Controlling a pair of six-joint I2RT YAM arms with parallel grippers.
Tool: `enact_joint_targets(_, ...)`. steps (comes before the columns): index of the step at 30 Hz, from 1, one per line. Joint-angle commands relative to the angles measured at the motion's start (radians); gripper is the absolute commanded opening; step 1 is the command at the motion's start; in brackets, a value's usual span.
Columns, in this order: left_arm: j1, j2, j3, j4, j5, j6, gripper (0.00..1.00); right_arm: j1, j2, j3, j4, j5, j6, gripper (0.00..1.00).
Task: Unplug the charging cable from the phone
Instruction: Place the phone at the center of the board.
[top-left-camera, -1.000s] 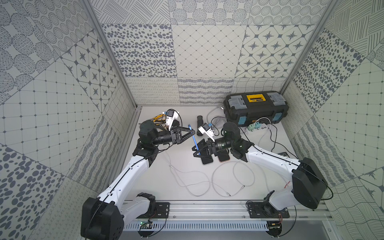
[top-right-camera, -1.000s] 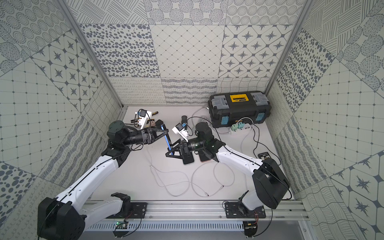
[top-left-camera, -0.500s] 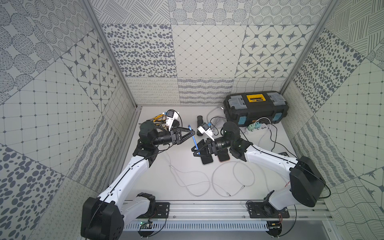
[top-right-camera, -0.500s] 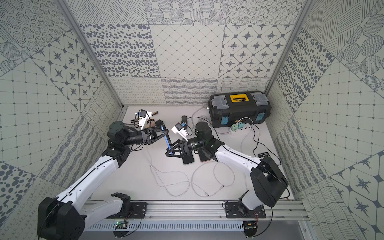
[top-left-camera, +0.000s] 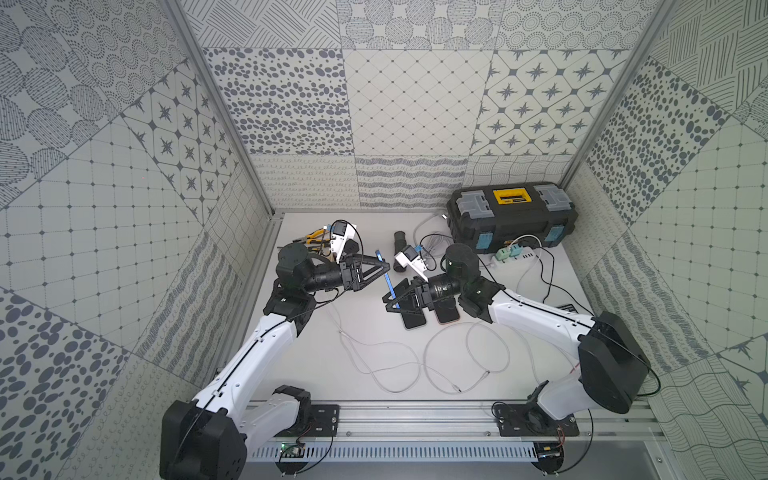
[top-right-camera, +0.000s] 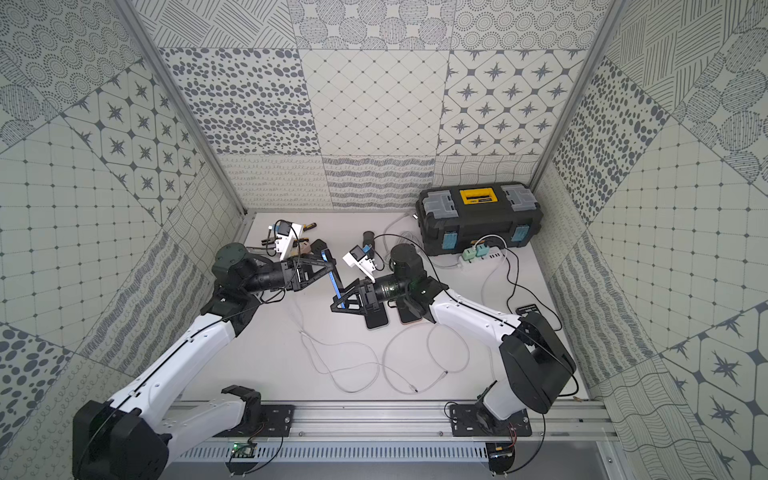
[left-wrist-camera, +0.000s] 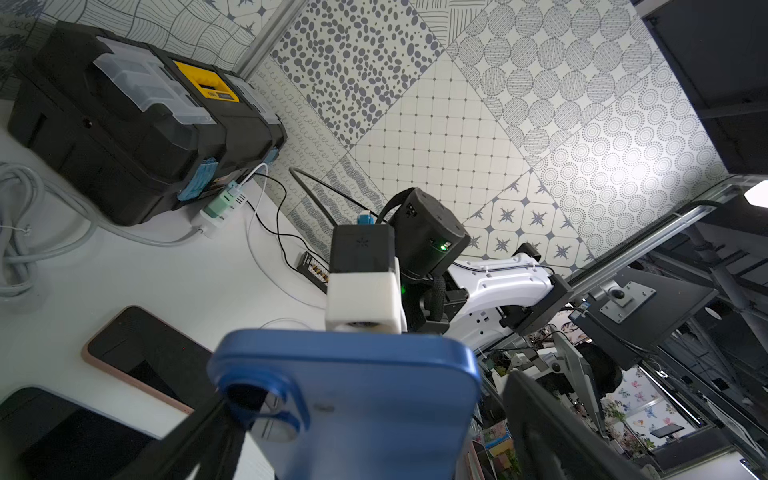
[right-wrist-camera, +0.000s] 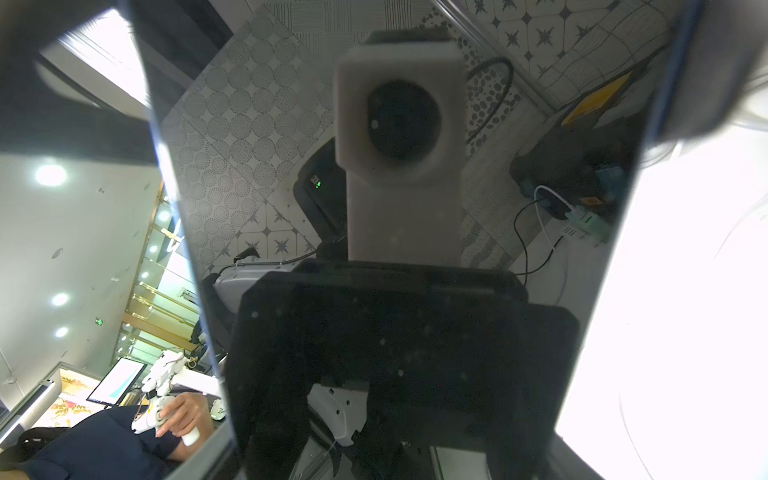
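While clear of the table (top-left-camera: 332, 386), phone (top-left-camera: 390, 286): on edge, tilted, mid-table, between both grippers in both top views.
right gripper (top-left-camera: 390, 302): closed on phone's long edges, lower half; dark screen fills right wrist view.
left gripper (top-left-camera: 387, 270): jaws wide, straddling phone's upper, camera end; in left wrist view one finger (left-wrist-camera: 540, 424) apart from phone's edge, other overlapping the camera ring.
cable (top-left-camera: 424, 359): loose loops flat on table, front-middle; one plug end near front edge, well apart from phone.
phone port: hidden by right gripper, cannot tell if anything sits in it.
black phone (top-left-camera: 413, 322), pink phone (top-left-camera: 448, 316): flat, side by side, under right gripper.
toolbox (top-left-camera: 513, 216): back right corner.
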Motion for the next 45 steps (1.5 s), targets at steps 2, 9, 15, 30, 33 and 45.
enact_joint_targets(2, 0.001, -0.064, 0.055, -0.279, -0.182, 0.222, 0.98, -0.005, -0.017, 0.023, -0.146, 0.119, -0.072, 0.3)
enact_joint_targets(9, 0.001, -0.09, 0.081, -0.452, -0.361, 0.323, 0.98, -0.001, -0.048, -0.003, -0.221, 0.242, -0.1, 0.3)
enact_joint_targets(15, 0.001, -0.11, 0.082, -0.54, -0.525, 0.373, 0.98, 0.03, -0.056, 0.01, -0.346, 0.403, -0.134, 0.28)
enact_joint_targets(30, 0.001, -0.177, 0.068, -0.596, -0.728, 0.408, 0.98, 0.235, 0.096, 0.192, -0.698, 1.07, -0.051, 0.26)
enact_joint_targets(33, 0.002, -0.176, 0.067, -0.6, -0.738, 0.408, 0.98, 0.279, 0.156, 0.263, -0.786, 1.181, -0.034, 0.28)
enact_joint_targets(45, 0.001, -0.176, 0.063, -0.605, -0.764, 0.407, 0.98, 0.349, 0.355, 0.45, -0.969, 1.305, 0.055, 0.32)
